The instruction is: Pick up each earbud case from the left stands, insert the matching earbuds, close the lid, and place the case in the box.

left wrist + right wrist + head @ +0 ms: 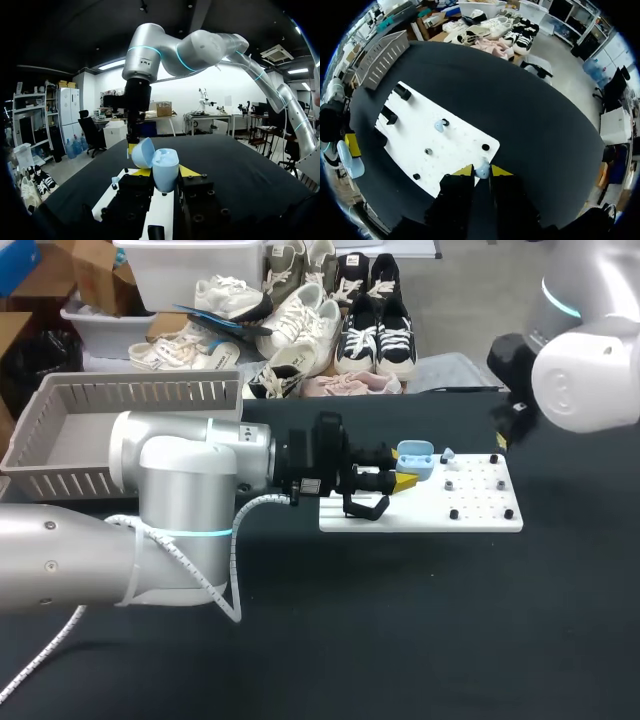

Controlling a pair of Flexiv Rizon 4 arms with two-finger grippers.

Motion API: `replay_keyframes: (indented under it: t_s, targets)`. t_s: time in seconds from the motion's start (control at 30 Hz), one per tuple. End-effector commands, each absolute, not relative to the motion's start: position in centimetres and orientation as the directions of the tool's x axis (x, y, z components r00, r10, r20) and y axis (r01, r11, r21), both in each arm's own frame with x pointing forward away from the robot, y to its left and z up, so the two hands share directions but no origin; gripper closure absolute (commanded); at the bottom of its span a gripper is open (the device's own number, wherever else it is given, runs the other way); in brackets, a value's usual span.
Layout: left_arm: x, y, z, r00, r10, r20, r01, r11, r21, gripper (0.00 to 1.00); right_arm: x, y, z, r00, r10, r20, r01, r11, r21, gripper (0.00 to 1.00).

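Earbud case point(163, 169), lid open, clamped in left fingers point(188, 171); right fingers point(464, 171) apparently pinch an earbud point(481, 173) at the board point(460, 140) edge.

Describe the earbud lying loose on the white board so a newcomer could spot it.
Find the white board on the black table. The loose earbud is the small pale-blue piece lying on it beside a black peg. Unlike the other earbud in the right hand and the earbud case in the left hand, nothing grips it.
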State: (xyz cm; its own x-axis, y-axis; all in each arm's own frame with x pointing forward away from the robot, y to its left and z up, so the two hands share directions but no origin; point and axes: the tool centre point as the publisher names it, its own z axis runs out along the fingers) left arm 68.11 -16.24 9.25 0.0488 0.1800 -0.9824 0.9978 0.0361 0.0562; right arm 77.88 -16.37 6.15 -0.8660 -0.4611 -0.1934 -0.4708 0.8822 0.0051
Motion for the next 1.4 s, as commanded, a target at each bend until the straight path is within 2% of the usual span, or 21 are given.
replay_keyframes:
  t_s: [0.03, 0.43, 0.77, 1.4]
  targets:
    - [68.2, -16.2, 9.1, 0.05, 0.177, -0.983, 0.998, 0.036, 0.058, 1.0, 77.8, -17.0, 6.6, -0.918, -0.362, -0.164, -0.372, 0.928, 0.035, 1.0]
    - [68.2, -16.2, 9.1, 0.05, 0.177, -0.983, 0.998, 0.036, 0.058, 1.0, 75.4, -17.7, 7.7, -0.998, -0.001, -0.069, 0.004, 0.998, -0.067, 1.0]
    - [68.2, -16.2, 9.1, 0.05, 0.177, -0.983, 0.998, 0.036, 0.058, 1.0, 73.3, -16.9, 9.5, -0.972, 0.235, 0.016, 0.235, 0.972, 0.013, 1.0]
    - [68.2, -16.2, 9.1, 0.05, 0.177, -0.983, 0.998, 0.036, 0.058, 1.0, 68.6, -11.9, 14.5, -0.908, 0.418, -0.019, 0.417, 0.903, -0.102, 1.0]
